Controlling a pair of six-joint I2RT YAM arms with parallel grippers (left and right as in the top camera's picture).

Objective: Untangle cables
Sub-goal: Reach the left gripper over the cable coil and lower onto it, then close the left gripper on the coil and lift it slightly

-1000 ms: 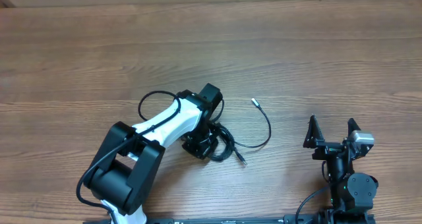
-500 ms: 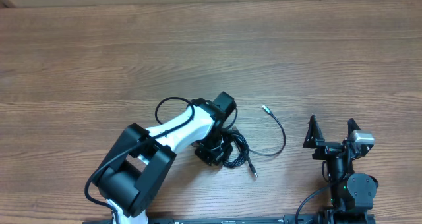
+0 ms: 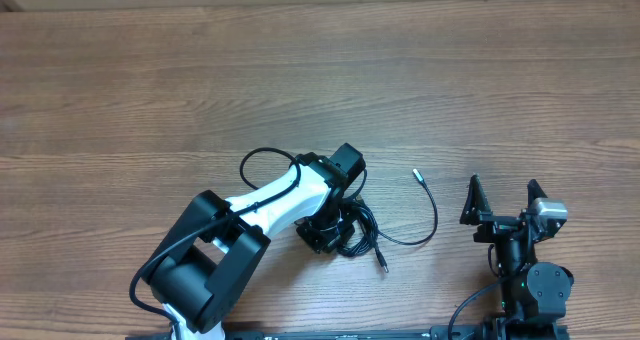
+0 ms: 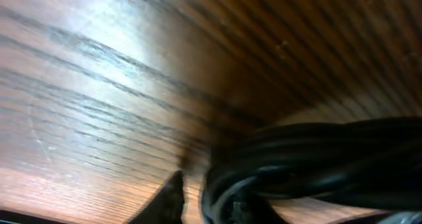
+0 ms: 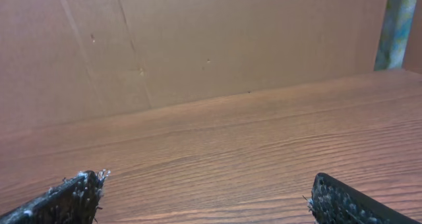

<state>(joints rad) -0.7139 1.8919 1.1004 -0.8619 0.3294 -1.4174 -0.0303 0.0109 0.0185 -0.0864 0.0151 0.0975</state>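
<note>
Wooden table (image 3: 120, 80) carries the cables (image 3: 357, 232) as a black bundle near its middle, toward the near edge. One cord arcs off to the right and ends in a silvery tip (image 3: 417, 177); another plug end (image 3: 384, 265) lies just below the bundle. Down on the bundle sits the left claw (image 3: 322, 232), its wrist hiding part of the knot from above; whether it grips cannot be told. Well apart to the right, the right claw (image 3: 503, 195) stands wide and empty. Behind the table rises a cardboard wall (image 5: 198, 39).
</note>
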